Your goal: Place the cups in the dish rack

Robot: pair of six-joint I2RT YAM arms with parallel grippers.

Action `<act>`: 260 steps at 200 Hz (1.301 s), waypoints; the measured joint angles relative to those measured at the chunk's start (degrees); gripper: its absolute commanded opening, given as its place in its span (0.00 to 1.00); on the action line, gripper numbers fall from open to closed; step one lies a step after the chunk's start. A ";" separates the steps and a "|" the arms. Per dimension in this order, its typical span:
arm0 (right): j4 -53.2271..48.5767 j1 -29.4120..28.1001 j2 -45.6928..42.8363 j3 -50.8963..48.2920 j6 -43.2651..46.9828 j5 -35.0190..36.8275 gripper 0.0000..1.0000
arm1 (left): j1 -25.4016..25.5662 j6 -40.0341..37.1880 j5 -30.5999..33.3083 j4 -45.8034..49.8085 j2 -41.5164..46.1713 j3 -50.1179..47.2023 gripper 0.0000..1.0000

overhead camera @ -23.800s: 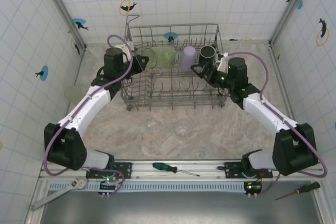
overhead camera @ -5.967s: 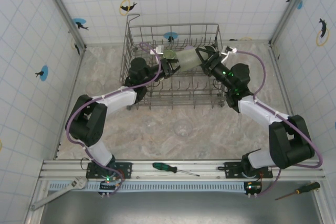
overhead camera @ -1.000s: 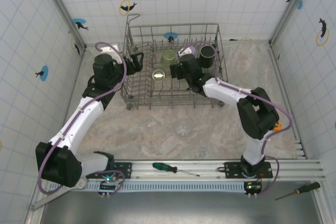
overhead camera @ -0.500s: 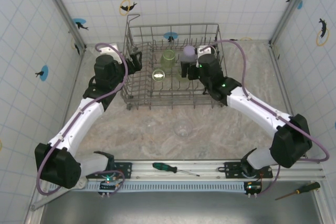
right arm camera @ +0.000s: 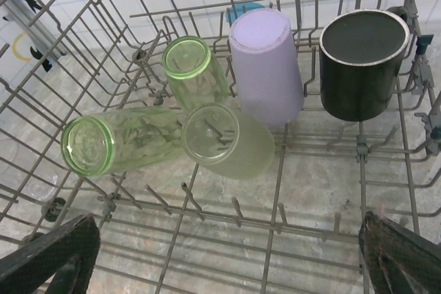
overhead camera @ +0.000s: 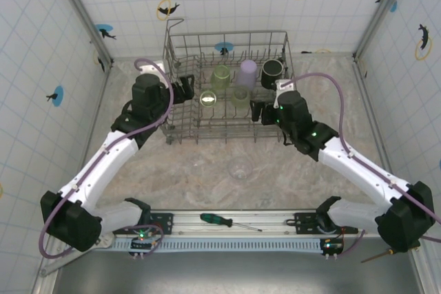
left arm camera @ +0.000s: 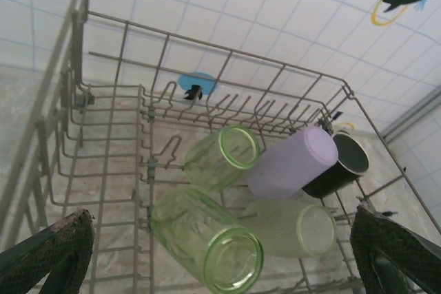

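Clear cup [overhead camera: 240, 167], apparently upright on tabletop [overhead camera: 165, 177] between dish rack [overhead camera: 227, 33] and near edge, closer to right arm [overhead camera: 324, 144]. Jaws of both arms wide open, empty.

One dish rack [overhead camera: 227, 34] stands on the desk [overhead camera: 172, 170]. It holds five cups. Three are green: a bright green tumbler [right arm camera: 124, 144], a second bright green tumbler [right arm camera: 195, 74] and a pale green tumbler [right arm camera: 231, 144]. There is also one lilac tumbler [right arm camera: 265, 67] and one black mug [right arm camera: 362, 63]. One clear tumbler [overhead camera: 240, 168] sits on the desk outside the rack. There are two screwdrivers: a green-handled screwdriver [overhead camera: 216, 219] and a yellow-handled screwdriver [overhead camera: 396, 247].
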State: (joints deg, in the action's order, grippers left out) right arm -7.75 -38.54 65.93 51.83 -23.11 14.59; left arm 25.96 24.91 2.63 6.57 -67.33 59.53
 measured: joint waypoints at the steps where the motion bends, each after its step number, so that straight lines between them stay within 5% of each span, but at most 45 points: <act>1: 0.00 0.00 -0.13 -0.11 -0.02 -0.07 1.00 | 0.09 0.02 0.02 0.11 0.00 0.00 0.98; 195: -6.10 0.00 -14.36 -10.49 -5.84 0.74 1.00 | 32.52 0.81 13.40 12.70 0.15 -0.13 0.98; 260: -7.08 -0.02 -15.06 -10.64 -6.56 1.88 1.00 | 37.75 0.83 13.33 13.60 -0.79 -5.01 0.95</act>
State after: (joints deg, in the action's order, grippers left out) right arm -14.83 -38.57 50.87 41.19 -29.67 16.47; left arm 63.70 25.74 15.97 20.16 -68.12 54.52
